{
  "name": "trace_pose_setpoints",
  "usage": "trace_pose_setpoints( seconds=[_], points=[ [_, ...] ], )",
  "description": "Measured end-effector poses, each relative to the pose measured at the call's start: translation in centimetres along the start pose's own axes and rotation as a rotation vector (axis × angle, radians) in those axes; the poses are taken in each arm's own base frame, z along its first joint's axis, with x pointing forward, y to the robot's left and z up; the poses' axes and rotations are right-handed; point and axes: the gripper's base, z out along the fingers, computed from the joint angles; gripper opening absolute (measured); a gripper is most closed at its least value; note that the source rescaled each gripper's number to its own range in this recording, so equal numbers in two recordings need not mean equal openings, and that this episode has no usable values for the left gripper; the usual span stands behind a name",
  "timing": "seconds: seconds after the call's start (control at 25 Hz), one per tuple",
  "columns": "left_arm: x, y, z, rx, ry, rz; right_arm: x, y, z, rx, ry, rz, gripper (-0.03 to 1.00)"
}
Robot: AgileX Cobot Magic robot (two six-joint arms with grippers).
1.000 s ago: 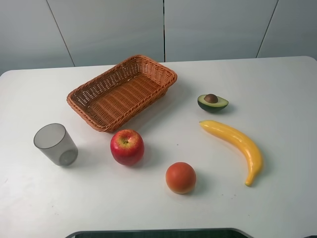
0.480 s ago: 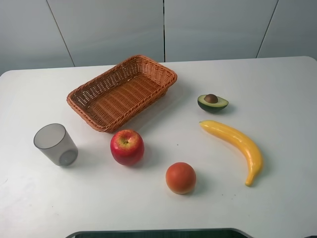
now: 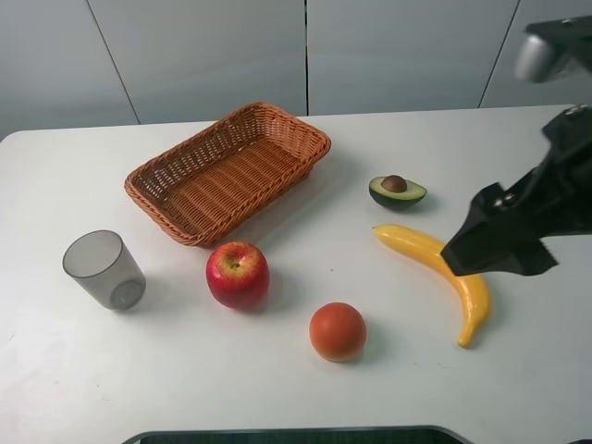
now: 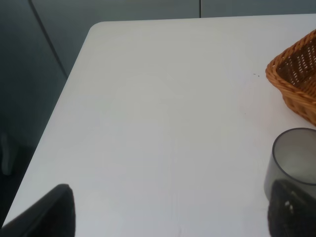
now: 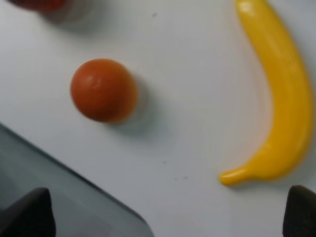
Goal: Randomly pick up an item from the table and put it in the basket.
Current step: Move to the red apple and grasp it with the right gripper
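Note:
The red apple with a yellowish top stands on the white table, just in front of the orange-brown wicker basket, which is empty. My right gripper hangs above the table at the right, over the banana and far from the apple. In the right wrist view its fingertips stand wide apart and empty, and a red sliver of the apple shows at the frame edge. My left gripper is open and empty near the table's left side; the basket corner shows there.
A grey translucent cup stands left of the apple, also in the left wrist view. An orange-red round fruit lies at the front middle. A halved avocado lies behind the banana.
My right arm has come into the exterior view from the right and now hangs over the banana. The fruits, cup and basket have not moved.

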Motion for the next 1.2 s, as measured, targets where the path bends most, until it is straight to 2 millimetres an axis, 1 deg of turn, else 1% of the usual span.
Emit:
trace_pose_setpoints(
  seconds=[0.16, 0.4, 0.6, 0.72, 0.8, 0.92, 1.2],
  points=[
    [0.0, 0.0, 0.0, 0.000, 0.000, 0.000, -2.7, 2.5, 2.8, -0.028, 0.073, -0.105, 1.00],
    [0.0, 0.0, 0.0, 0.000, 0.000, 0.000, -6.4, 6.8, 6.2, -0.059, 0.069, -0.248, 1.00],
    [0.0, 0.0, 0.0, 0.000, 0.000, 0.000, -9.4, 9.9, 9.2, -0.074, 0.079, -0.309, 1.00],
    [0.0, 0.0, 0.0, 0.000, 0.000, 0.000, -10.6, 11.3, 11.2, -0.077, 0.097, -0.325, 1.00],
    [0.0, 0.0, 0.0, 0.000, 0.000, 0.000, -11.1, 11.9, 12.5, -0.076, 0.097, -0.317, 1.00],
    [0.0, 0.0, 0.0, 0.000, 0.000, 0.000, -11.5, 12.2, 14.1, -0.072, 0.094, -0.274, 1.00],
    [0.0, 0.0, 0.0, 0.000, 0.000, 0.000, -12.1, 12.3, 16.2, -0.052, 0.040, -0.144, 1.00]
  ],
)
